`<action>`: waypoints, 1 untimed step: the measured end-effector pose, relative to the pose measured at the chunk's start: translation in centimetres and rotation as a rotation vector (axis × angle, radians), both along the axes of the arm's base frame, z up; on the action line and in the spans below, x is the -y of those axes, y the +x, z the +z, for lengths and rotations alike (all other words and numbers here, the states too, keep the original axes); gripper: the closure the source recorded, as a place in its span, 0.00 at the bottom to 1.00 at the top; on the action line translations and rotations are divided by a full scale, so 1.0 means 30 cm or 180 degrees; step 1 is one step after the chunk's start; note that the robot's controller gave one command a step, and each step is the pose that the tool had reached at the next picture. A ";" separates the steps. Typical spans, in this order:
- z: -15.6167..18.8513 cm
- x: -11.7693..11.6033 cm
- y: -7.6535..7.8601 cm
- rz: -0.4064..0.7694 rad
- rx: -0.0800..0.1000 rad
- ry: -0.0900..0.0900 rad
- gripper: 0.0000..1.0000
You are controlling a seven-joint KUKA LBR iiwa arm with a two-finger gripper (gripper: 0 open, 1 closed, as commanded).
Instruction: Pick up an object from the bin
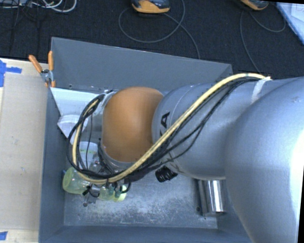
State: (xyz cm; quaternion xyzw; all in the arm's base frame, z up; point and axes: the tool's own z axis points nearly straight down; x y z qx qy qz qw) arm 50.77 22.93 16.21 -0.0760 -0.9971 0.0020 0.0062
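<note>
- Where the grey arm (254,165) reaches in from the right, it covers most of the grey metal bin (147,64), and its gripper (96,189) sits low in the bin's near left corner, below the orange domed cover (128,121) on the wrist.
- Whether the gripper is wide or narrow cannot be told; wrist and looping black and yellow cables (81,138) hide it.
- One pale yellow-green translucent lump (73,182) lies on the bin floor right at the gripper, showing on both its left and right sides. I cannot tell whether it is gripped or merely touched.
- One shiny silver metal cylinder (210,196) lies near the right side of the floor, well apart from the gripper, partly under the arm.
- One white sheet (70,105) rests in the far left corner, its lower edge near the cables.
</note>
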 end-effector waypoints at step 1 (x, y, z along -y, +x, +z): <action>0.232 -0.028 0.016 -0.0023 0.0012 0.0004 1.00</action>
